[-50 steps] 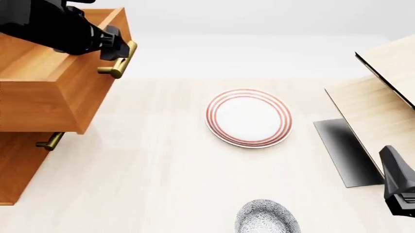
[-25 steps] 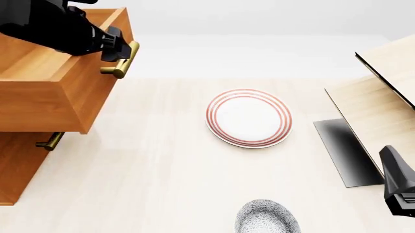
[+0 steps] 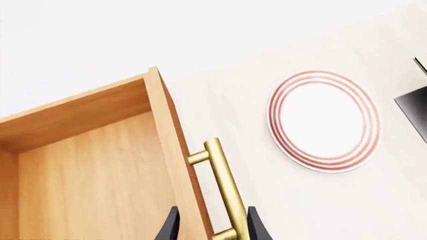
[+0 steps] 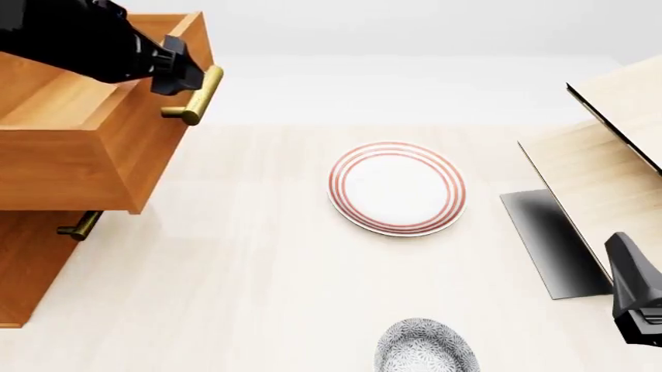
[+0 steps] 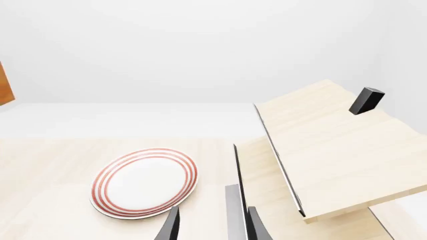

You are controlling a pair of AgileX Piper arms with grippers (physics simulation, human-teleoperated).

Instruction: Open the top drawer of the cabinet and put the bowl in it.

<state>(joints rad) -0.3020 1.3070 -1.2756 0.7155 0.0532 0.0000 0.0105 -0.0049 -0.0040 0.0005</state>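
Note:
The cabinet [image 4: 26, 263] stands at the left with its top drawer [image 4: 73, 163] pulled out and its inside [image 3: 87, 170] bare. My left gripper [image 4: 178, 71] is open just behind the drawer's brass handle [image 4: 197, 96]. In the left wrist view its fingertips [image 3: 170, 227] stand either side of the handle [image 3: 223, 185] without clamping it. The speckled bowl [image 4: 426, 347] sits at the table's near edge, partly cut off. My right gripper [image 5: 212, 227] is open and empty, and its arm [image 4: 636, 302] is at the lower right, away from the bowl.
A white plate with red rings [image 4: 398, 187] lies mid-table, also in the wrist views [image 3: 325, 121] [image 5: 145, 182]. A pale wooden box [image 4: 610, 155] with a dark patch [image 4: 548, 240] beside it stands at the right. A lower drawer handle [image 4: 79, 226] shows under the open drawer.
The drawer came out slightly further. My left gripper has let go of the handle but is still at it. The right arm, bowl and plate have not moved.

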